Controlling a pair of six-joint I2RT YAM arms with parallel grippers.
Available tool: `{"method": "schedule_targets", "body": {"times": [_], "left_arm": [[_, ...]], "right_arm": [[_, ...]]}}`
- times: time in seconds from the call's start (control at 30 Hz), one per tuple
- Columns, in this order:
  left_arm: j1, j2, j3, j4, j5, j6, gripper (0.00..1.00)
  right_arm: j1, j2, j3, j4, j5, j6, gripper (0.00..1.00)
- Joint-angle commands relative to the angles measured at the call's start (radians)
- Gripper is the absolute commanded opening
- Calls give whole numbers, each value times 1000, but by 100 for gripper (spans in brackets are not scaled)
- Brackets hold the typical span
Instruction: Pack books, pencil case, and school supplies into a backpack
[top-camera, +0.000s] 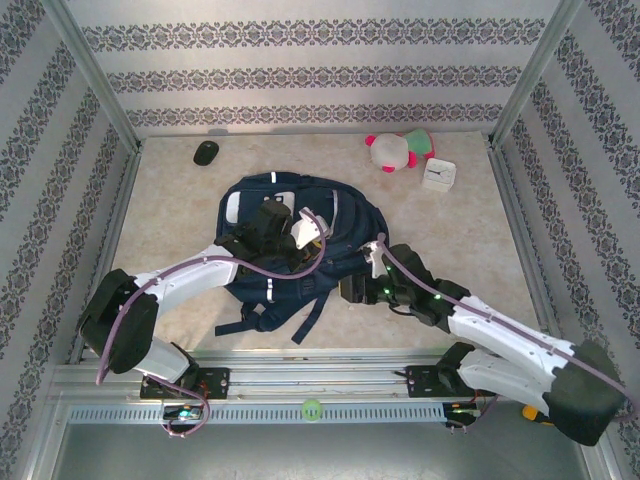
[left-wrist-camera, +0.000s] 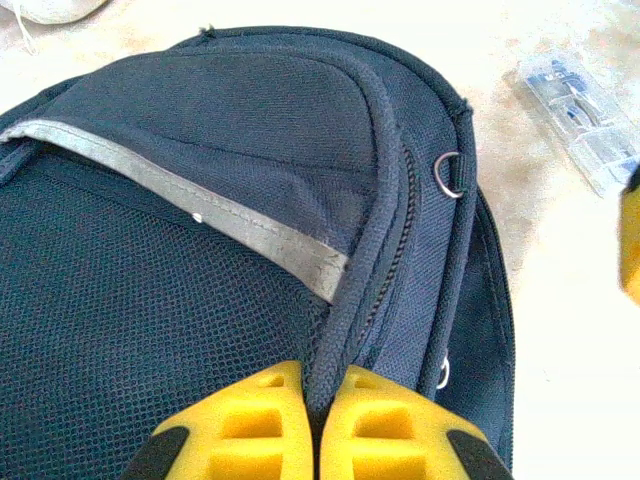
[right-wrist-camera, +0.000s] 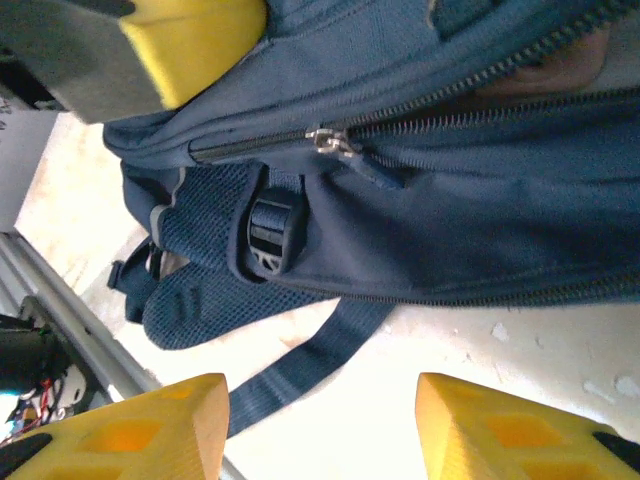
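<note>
Left fingers pinch the rounded corded seam of the woven backpack.

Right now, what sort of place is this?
Probably a staged robot test cell, not a real room: patterned wallpaper panels in metal framing, with props like the backpack, plush toy and clock.

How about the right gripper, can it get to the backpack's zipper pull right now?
Probably yes. The right gripper is open, and the zipper pull sits straight ahead of it on the backpack, uncovered. Only a loose strap lies on the table between them.
</note>
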Motion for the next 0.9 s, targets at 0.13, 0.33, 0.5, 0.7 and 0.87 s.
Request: {"method": "schedule_targets", "body": {"times": [0.13, 0.33, 0.5, 0.7, 0.87], "left_arm": [[11, -46, 54, 58, 63, -67, 0], [15, -47, 67, 62, 80, -78, 0], [21, -41, 77, 77, 124, -95, 0], [27, -49, 74, 73, 131, -95, 0], [42, -63, 67, 28, 115, -62, 0]], "right_arm": [[17, 141, 74, 168, 90, -51, 52], [18, 256, 104, 263, 115, -38, 51], [22, 330, 125, 320, 157, -35, 47], [17, 360, 137, 303, 252, -60, 27], [-16, 310, 105, 258, 265, -56, 7]]}}
